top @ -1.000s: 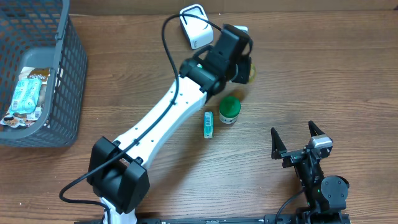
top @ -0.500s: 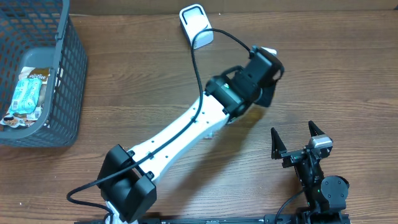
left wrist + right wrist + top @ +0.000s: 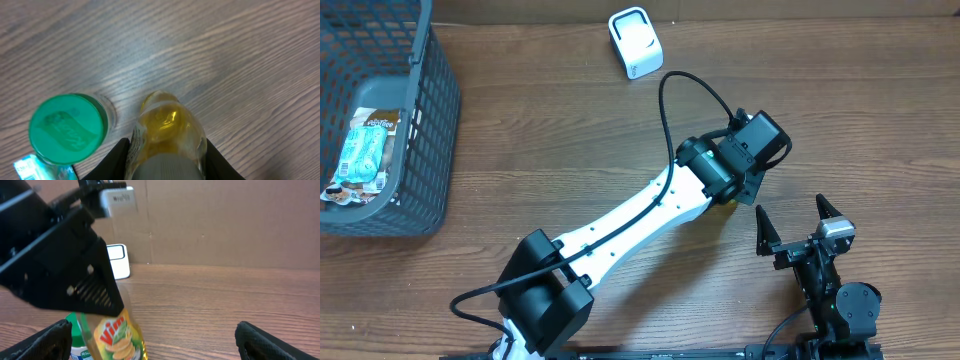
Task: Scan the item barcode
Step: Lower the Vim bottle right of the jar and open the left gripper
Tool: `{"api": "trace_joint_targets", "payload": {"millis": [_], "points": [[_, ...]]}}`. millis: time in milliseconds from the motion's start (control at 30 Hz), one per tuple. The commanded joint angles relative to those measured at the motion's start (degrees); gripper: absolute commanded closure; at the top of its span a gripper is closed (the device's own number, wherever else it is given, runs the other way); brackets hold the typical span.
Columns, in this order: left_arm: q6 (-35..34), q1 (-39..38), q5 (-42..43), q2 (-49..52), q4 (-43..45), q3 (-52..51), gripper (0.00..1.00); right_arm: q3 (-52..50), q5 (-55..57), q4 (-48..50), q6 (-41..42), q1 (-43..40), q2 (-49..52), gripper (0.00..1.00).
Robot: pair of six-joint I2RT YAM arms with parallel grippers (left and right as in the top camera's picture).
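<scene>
Where the item is held: yellow Vim bottle (image 3: 116,336), clamped by its upper part in the left gripper (image 3: 166,159), over the desk (image 3: 880,110), beside a green-lidded jar (image 3: 67,129).
Right gripper (image 3: 792,212): jaws spread wide, nothing held.
Handling, as judged: liquid-filled, fairly heavy; smooth plastic, likely slippery, walls yielding when squeezed.
Hold advised: body sides, label left uncovered for the white scanner (image 3: 634,42).
Barcode: not seen.
</scene>
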Motion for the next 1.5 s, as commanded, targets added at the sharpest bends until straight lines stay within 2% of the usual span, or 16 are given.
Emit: {"api": "trace_joint_targets", "payload": {"millis": [0,300,433,533,633,667,700,733,833,1133,1467], "points": [[-0.8,-0.6,-0.3,1.8,-0.6,0.7,0.91,-0.6,0.5,0.2,-0.3,-0.2,-0.5,0.00],[-0.8,-0.7,-0.7,3.8,0.9,0.7,0.85,-0.6,0.5,0.3,-0.2,-0.2,-0.5,0.00],[-0.8,-0.7,-1.7,3.8,0.8,0.7,0.73,-0.6,0.5,0.3,-0.3,-0.2,-0.5,0.00],[-0.8,-0.7,-1.6,3.8,0.5,0.7,0.69,-0.6,0.5,0.3,-0.3,-0.2,-0.5,0.00],[-0.8,-0.7,-1.5,3.8,0.4,0.7,0.53,-0.6,0.5,0.3,-0.2,-0.2,-0.5,0.00],[-0.8,-0.7,-1.4,3.8,0.4,0.7,0.45,-0.6,0.5,0.3,-0.3,-0.2,-0.5,0.00],[-0.8,-0.7,-1.4,3.8,0.4,0.7,0.32,-0.6,0.5,0.3,-0.3,-0.2,-0.5,0.00],[-0.8,-0.7,-1.3,3.8,0.4,0.7,0.26,-0.6,0.5,0.3,-0.2,-0.2,-0.5,0.00],[-0.8,-0.7,-0.9,3.8,0.3,0.7,0.14,-0.6,0.5,0.3,-0.3,-0.2,-0.5,0.00],[1.8,-0.2,-0.1,2.6,-0.6,6.1,0.02,-0.6,0.5,0.3,-0.2,-0.2,-0.5,0.00],[4.3,3.3,-0.1,-0.8,-9.5,19.4,0.03,-0.6,0.5,0.3,-0.3,-0.2,-0.5,0.00]]}}
